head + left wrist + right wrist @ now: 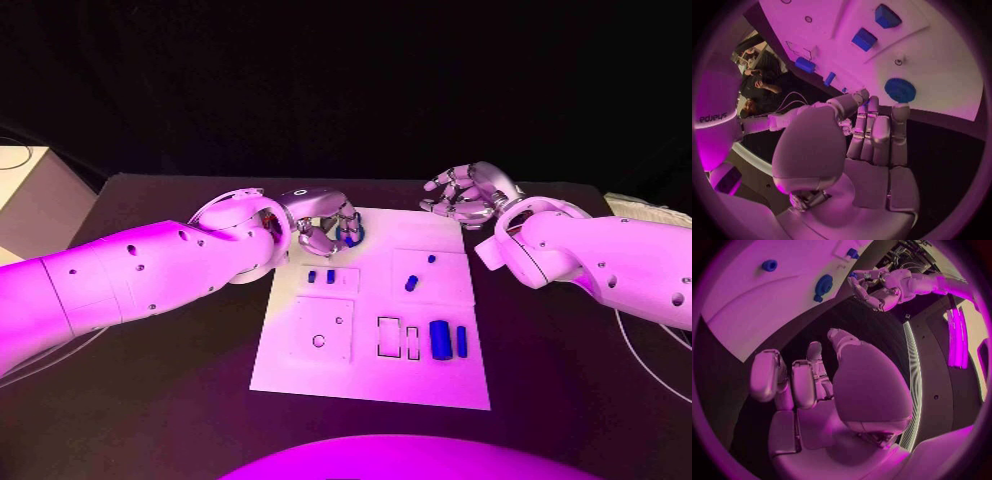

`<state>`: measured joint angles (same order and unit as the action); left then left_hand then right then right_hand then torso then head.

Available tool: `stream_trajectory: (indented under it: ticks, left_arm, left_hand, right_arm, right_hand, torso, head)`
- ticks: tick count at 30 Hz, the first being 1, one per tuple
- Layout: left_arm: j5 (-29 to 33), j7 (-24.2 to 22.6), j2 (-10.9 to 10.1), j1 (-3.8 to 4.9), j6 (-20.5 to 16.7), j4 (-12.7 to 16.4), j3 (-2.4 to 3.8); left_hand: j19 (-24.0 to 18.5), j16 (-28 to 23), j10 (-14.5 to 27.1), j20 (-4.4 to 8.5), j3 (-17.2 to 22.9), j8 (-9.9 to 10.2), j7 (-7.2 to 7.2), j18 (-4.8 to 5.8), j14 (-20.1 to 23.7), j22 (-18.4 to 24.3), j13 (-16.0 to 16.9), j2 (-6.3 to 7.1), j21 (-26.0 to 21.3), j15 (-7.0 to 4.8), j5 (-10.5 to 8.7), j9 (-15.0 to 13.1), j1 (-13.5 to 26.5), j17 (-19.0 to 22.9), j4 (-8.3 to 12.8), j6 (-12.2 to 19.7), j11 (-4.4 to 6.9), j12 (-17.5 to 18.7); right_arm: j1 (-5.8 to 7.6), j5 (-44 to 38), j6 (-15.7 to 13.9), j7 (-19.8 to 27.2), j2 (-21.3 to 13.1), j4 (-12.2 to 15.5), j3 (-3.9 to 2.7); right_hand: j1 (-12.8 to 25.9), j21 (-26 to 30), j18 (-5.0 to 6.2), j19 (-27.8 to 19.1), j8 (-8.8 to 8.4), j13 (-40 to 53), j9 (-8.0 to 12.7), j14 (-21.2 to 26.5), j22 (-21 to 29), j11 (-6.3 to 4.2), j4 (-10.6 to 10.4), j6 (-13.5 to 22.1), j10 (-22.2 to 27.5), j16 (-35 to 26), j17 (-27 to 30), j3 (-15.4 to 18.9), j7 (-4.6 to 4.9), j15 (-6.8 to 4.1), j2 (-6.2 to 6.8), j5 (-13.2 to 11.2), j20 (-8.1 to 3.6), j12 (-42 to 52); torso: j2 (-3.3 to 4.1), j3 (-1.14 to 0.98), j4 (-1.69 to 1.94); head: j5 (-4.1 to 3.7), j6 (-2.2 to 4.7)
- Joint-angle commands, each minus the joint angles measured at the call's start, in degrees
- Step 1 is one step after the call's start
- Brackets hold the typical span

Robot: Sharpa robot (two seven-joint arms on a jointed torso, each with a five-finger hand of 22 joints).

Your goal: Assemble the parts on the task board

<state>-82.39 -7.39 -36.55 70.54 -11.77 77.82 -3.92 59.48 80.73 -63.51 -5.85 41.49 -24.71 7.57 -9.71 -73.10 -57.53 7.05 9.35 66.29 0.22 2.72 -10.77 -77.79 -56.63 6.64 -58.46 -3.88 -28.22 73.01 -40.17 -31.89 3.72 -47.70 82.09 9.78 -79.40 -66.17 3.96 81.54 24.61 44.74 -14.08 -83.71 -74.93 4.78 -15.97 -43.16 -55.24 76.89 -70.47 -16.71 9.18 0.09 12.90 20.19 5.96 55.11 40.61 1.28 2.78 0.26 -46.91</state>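
Observation:
The white task board lies mid-table. A round blue part sits near its far left corner, also seen in the left wrist view as a disc. My left hand hovers just beside that disc, fingers side by side and loosely bent, holding a small blue part. Two small blue parts stand left of centre and another small one lies further right. Two long blue parts lie beside two empty slots. My right hand hangs beyond the board's far right corner, fingers curled in, empty.
A square recess with small holes is on the board's near left. A pale box stands at the table's far left edge. Cables trail off the table at the right. Dark table surface surrounds the board.

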Motion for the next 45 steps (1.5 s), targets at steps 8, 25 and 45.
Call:
stream_trajectory:
  ticks: [8, 25, 45]
  left_arm:
    - [2.94, 0.41, -2.22, 0.08, 2.41, 0.62, 0.32]
    - [1.26, 2.73, -1.67, -0.04, 5.42, -3.14, 0.05]
    - [1.65, 3.61, -1.03, -0.09, 8.24, -4.14, -0.32]
  left_hand:
    - [0.77, 0.46, -0.84, -0.01, -0.66, 0.41, 0.02, 0.89, -0.62, -0.38, 0.03, 0.16, 0.38, -0.16, 0.2, -2.58, 0.7, -0.2, -0.34, -0.71, 0.28, 0.91]
    - [0.42, 0.42, -0.89, -0.05, -1.06, 1.01, 0.16, 0.82, -0.52, 0.01, 0.14, 0.34, 0.01, -0.07, 0.19, -2.76, 1.02, 0.17, -0.55, -0.53, 0.16, 1.79]
    - [0.37, 0.41, -0.85, -0.12, -1.2, 1.41, 0.25, 0.83, -0.47, 0.05, 0.23, 0.4, -0.09, 0.02, 0.2, -2.86, 1.09, 0.22, -0.65, -0.29, 0.08, 2.26]
  right_arm:
    - [-0.03, -0.21, 0.4, 0.7, -0.08, 0.11, 0.0]
    - [-0.11, -0.09, -0.53, 1.3, -0.2, 0.19, 0.0]
    - [-0.14, -0.09, -0.5, 1.26, -0.18, 0.11, 0.0]
  right_hand:
    - [-0.23, 0.2, 0.87, -0.34, 0.19, -0.05, 0.08, 0.3, -1.92, -0.04, -0.08, -0.08, 0.36, -0.2, -0.05, -0.35, 0.52, 0.14, -0.13, 0.23, 0.03, -0.23]
    - [-0.37, 0.49, 0.92, -0.4, 0.26, -0.33, 0.11, 0.38, -1.8, -0.08, 0.01, -0.08, 0.25, -0.34, 0.09, -0.75, 0.49, 0.12, -0.21, 0.91, 0.04, -0.17]
    - [-0.37, 0.56, 0.93, -0.42, 0.26, -0.42, 0.12, 0.4, -1.77, -0.08, 0.01, -0.08, 0.29, -0.37, 0.12, -0.8, 0.5, 0.12, -0.18, 1.07, 0.04, -0.21]
  torso:
    - [0.01, 0.09, 0.02]
    - [0.16, 0.05, -0.03]
    - [0.11, -0.02, -0.08]
  head:
    - [0.39, 0.1]
    - [0.7, -0.59]
    - [0.67, -0.86]
